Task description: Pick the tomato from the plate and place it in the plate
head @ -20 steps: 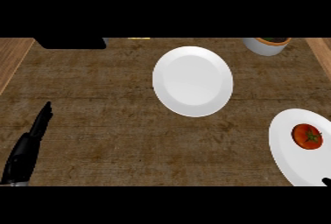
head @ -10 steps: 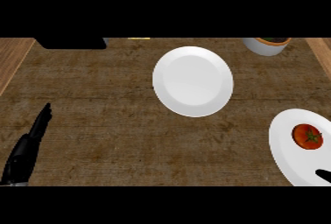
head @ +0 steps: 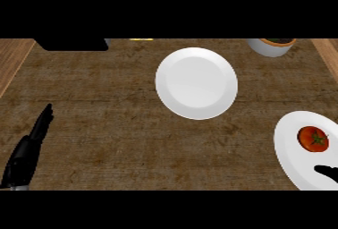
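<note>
- The right robot hand [head: 326, 172] shows only as a dark tip at the lower right edge, lying over the near part of the tomato's plate [head: 290, 147]; whether it is spread or curled cannot be told.
- The tomato [head: 314, 139] sits on that plate just beyond the tip, apart from it and ungrasped: round, glossy red, with a green stem star on top.
- Judged from this, the step in hand is the approach to the pick. The next move calls for the right robot hand to come further over the tomato and curl round it, then carry it to the empty plate [head: 196, 83].
- The empty plate lies up and to the left of the tomato's plate, well apart; both are smooth, white and oval-looking.
- The left robot hand [head: 30, 150] rests far to the left of the tomato's plate, edge-on, fingers straight and together.
- The tabletop [head: 112, 129] is rough, mottled brown.
- A white bowl [head: 271, 45] stands beyond the tomato's plate, at the far edge.
</note>
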Tool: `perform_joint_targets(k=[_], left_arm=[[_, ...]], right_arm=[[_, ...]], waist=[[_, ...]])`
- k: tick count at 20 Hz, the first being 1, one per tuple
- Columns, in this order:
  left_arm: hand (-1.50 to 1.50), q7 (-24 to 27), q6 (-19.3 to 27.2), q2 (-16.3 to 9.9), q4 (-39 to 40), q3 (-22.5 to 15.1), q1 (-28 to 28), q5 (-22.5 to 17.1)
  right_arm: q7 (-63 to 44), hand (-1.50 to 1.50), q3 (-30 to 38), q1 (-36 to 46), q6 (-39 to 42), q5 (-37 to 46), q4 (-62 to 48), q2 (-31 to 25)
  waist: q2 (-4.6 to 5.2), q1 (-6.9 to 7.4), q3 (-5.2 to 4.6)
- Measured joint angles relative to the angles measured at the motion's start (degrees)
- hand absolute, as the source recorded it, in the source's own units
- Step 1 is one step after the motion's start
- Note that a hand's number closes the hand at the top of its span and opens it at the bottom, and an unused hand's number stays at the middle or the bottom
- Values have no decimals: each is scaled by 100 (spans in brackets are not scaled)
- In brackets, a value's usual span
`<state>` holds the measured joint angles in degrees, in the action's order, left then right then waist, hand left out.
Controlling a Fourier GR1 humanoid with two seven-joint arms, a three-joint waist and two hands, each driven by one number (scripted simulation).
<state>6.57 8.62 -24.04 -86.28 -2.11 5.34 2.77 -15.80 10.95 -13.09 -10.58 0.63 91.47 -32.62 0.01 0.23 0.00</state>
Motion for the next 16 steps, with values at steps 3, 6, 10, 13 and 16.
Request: perform_joint_targets(k=[3,6,10,13,16], left_arm=[[0,67,-122,47,97,132,-30,57],[0,76,-211,100,-78,217,147,129],[0,18,-312,231,62,334,-44,268],[0,83,-404,306,58,435,16,353],[0,207,-507,391,154,540,26,445]], right_arm=[[130,-150,-2,281,219,139,-387,109],[223,-150,35,325,465,206,-502,206],[169,-150,26,562,661,426,-709,362],[328,-150,114,793,777,577,-1139,444],[369,-150,172,863,820,734,-1240,577]], waist=[[0,-6,0],[-3,-10,1],[-2,-18,-1],[-2,-13,0],[-2,-16,-1]])
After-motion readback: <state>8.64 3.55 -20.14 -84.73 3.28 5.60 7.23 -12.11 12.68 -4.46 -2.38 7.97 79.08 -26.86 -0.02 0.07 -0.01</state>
